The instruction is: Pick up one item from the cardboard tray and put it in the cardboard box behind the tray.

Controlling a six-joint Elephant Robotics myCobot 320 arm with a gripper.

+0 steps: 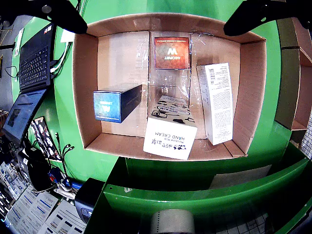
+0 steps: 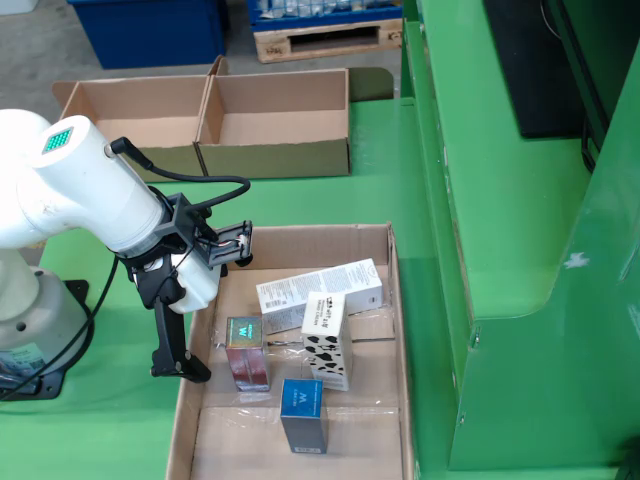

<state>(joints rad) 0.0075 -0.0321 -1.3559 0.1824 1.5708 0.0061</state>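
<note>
above tray (image 2: pixel 395 300) we hang, gripper (image 1: pixel 156 17) wide open, holding nothing. we drop straight onto red box (image 1: pixel 171 52), squeeze its sides gently.

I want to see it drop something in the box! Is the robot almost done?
Not yet. The pincer hangs open and empty over the tray's left edge. All four items, like the hand cream box, sit inside. Both cardboard boxes behind look empty. Grabbing, carrying and dropping remain.
</note>
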